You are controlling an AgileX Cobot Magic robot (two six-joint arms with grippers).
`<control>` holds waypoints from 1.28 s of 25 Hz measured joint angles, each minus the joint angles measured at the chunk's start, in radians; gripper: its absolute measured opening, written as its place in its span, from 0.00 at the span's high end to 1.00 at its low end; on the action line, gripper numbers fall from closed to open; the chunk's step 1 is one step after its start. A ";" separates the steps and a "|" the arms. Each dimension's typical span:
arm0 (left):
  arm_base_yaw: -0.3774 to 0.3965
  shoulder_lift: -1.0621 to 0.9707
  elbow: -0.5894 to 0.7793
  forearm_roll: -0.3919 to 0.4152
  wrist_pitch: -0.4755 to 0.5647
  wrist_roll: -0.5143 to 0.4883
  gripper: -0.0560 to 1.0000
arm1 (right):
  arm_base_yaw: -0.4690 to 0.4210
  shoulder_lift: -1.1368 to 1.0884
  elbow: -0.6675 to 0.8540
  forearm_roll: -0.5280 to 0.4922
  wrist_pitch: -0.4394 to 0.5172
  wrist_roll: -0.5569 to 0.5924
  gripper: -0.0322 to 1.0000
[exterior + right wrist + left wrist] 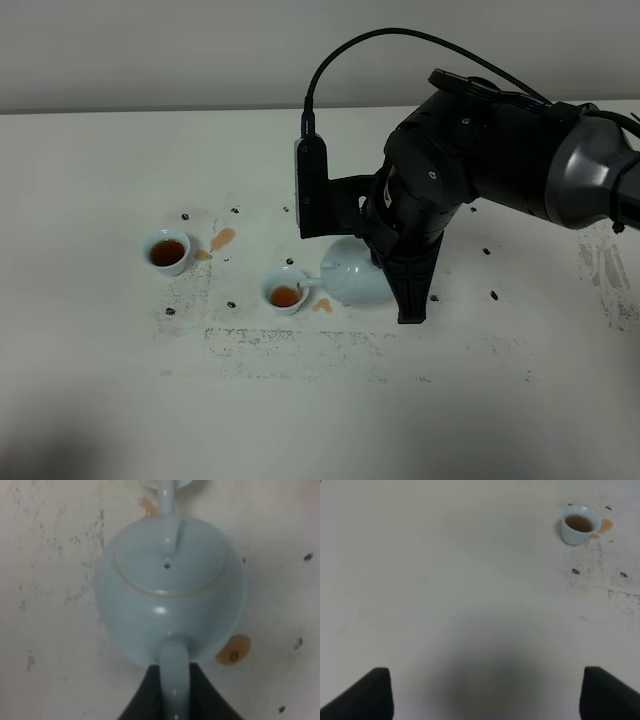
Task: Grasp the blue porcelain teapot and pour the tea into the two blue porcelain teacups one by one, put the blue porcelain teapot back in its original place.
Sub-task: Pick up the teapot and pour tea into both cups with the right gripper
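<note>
Currently my right jaws are clamped on the teapot handle, holding it tilted at the middle of the table, spout aimed leftward at the nearer cup, while my left jaws hang wide open, empty, well apart.

The table is looked down on from high at the near side, and only part of it is taken in. From the left wrist it is viewed from further back, and the left teacup is shared with the high view. From the right wrist the teapot is framed very close, likewise shared.
</note>
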 joint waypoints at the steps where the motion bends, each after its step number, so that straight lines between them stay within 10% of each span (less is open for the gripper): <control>1: 0.000 0.000 0.000 0.000 0.000 0.000 0.26 | 0.000 0.000 0.000 -0.002 0.002 0.001 0.93; 32: 0.000 0.000 0.000 0.000 0.000 0.000 0.26 | 0.023 0.042 -0.083 -0.011 0.057 0.011 0.93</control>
